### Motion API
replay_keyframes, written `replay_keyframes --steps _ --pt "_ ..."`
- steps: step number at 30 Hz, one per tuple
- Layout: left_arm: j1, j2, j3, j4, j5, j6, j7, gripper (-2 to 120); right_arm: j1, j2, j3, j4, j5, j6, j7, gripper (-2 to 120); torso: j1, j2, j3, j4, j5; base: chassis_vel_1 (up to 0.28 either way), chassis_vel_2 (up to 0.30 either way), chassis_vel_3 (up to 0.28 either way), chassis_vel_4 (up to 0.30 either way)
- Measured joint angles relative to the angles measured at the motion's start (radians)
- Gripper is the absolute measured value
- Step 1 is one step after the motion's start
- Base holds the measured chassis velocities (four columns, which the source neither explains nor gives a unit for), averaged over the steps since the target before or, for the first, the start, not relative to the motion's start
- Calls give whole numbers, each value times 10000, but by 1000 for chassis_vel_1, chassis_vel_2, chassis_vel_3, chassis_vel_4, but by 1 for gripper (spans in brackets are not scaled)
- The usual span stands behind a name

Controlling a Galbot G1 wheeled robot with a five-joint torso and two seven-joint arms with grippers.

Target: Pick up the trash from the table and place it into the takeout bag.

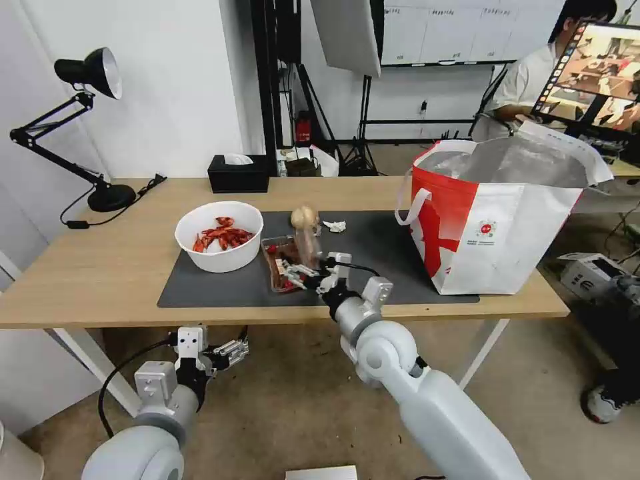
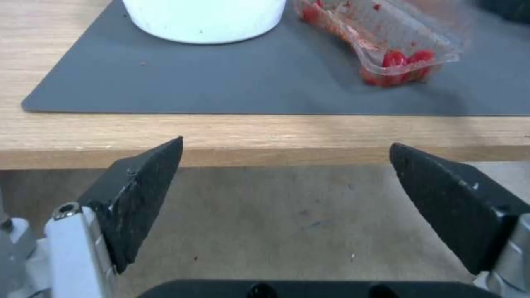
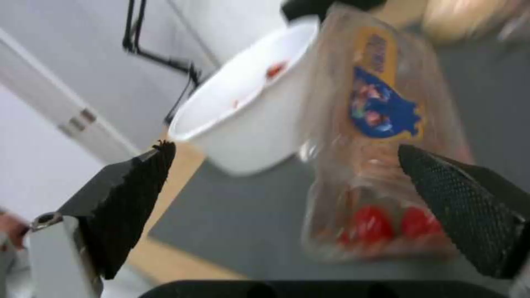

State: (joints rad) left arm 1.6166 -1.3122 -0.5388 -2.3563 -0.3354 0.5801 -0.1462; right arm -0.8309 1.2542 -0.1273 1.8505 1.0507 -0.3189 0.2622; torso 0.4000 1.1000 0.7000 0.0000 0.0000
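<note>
On the desk (image 1: 100,267) mat, near its front edge, clear tray (image 1: 283,261) sits beside white bowl (image 1: 220,235). Right claw (image 1: 308,271) spread wide at the tray's near end, nothing gripped. Judgement: pinch the rim gently, since thin plastic flexes. Left claw (image 2: 284,182) released below the desk edge. Takeout bag (image 1: 497,220) waits right.

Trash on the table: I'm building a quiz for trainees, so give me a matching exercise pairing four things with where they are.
1. white bowl
2. clear plastic tray
3. takeout bag
4. left claw

A. below the table edge, open
B. on the table's right end
C. just ahead of the open right claw
D. on the mat's left part

Pairs: 1-D, 2-C, 3-B, 4-A
</note>
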Motion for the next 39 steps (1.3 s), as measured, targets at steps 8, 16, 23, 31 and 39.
replay_keyframes --steps 8,16,23,31,39 --pt "-20 12 -23 -11 -6 0 1 100 413 67 125 6 2382 -663 1071 100 1 0 0 1 0 0 0 0 0" --pt "-47 24 -31 -11 -10 -1 1 100 420 15 260 99 2862 -656 1318 100 0 0 0 1 0 0 0 0 0" --pt "-45 62 -94 -55 -74 -1 1 100 582 -35 444 237 3147 -583 1310 100 0 0 0 0 0 0 0 0 0" --pt "-151 223 -186 -83 -306 -1 -14 100 2672 -944 -149 -920 1517 -301 -636 100 1 0 0 1 1 0 0 0 0" --pt "-329 310 -170 -33 -401 -1 -41 100 4327 -2052 -1657 -2622 -1210 -162 -3587 98 1 -1 0 -1 2 0 0 0 0"
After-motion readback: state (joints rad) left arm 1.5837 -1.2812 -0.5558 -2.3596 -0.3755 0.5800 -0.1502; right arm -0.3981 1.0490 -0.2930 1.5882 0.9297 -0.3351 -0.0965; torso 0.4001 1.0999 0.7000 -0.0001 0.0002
